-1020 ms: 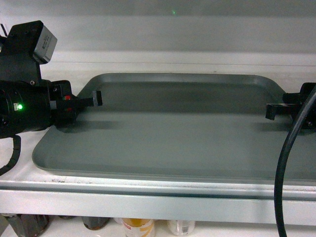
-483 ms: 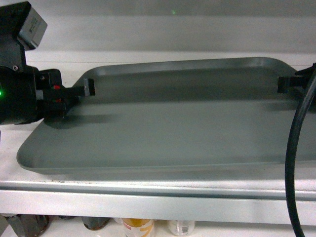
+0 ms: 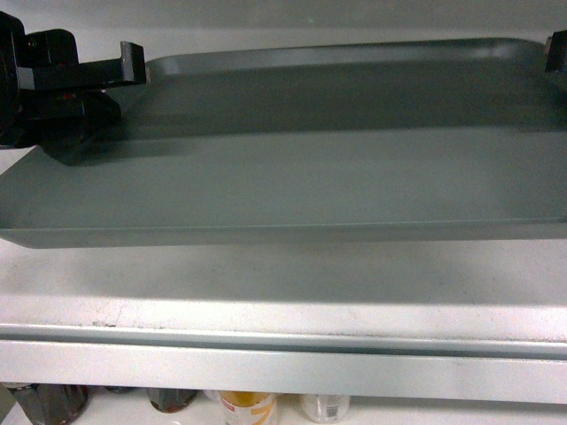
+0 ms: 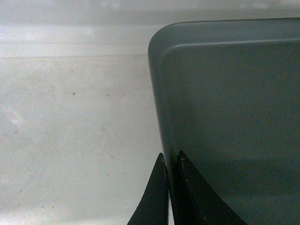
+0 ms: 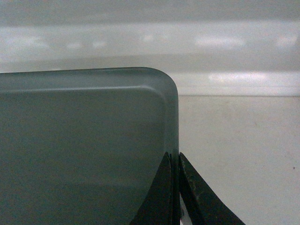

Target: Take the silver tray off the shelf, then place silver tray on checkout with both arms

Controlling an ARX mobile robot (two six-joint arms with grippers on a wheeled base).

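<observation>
The silver tray (image 3: 310, 168) hangs above the white shelf (image 3: 283, 292), held level, and its near rim casts a shadow on the board. My left gripper (image 3: 124, 66) is shut on the tray's left rim at the top left of the head view. My right gripper (image 3: 558, 53) shows only as a black tip at the tray's right rim. In the left wrist view the gripper (image 4: 171, 161) pinches the rim of the tray (image 4: 234, 117), one finger on each side. In the right wrist view the gripper (image 5: 174, 159) clamps the rim of the tray (image 5: 84, 140) the same way. The checkout is out of view.
The shelf's silvery front lip (image 3: 283, 367) runs across the bottom of the head view. Several bottles (image 3: 248, 407) stand on the level below it. A white back wall (image 3: 310, 18) rises behind the tray.
The tray has risen off the shelf board and come nearer the head camera. Both grippers have gone up with it towards the top corners of the view.
</observation>
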